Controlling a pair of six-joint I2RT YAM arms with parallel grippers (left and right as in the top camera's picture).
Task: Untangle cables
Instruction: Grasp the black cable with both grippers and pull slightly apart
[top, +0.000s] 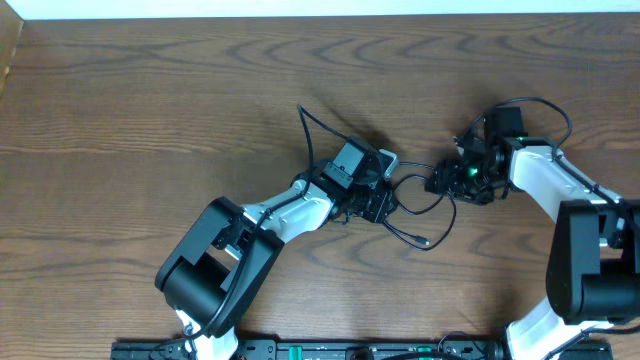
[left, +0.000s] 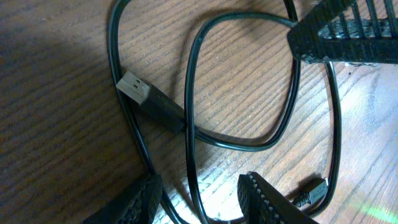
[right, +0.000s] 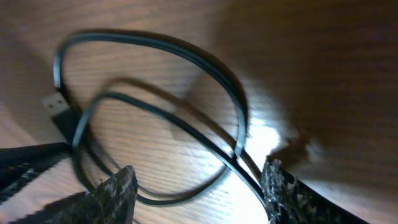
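Note:
A thin black cable (top: 415, 205) lies in loose loops on the wooden table between my two grippers. One end lies among the loops, and a small plug (top: 425, 243) lies at the near side. In the left wrist view its flat USB plug (left: 143, 93) rests on the wood, with a small plug (left: 311, 191) at the lower right. My left gripper (left: 199, 186) is open, low over the table, with two cable strands running between its fingers. My right gripper (right: 199, 171) is open astride a strand of the loop (right: 236, 118), close to the left gripper (top: 375, 198).
The right gripper's black finger (left: 342, 31) reaches into the top right of the left wrist view. Thicker black arm wires (top: 540, 105) arch over the right arm. A pale wall edge (top: 300, 8) borders the table's far side.

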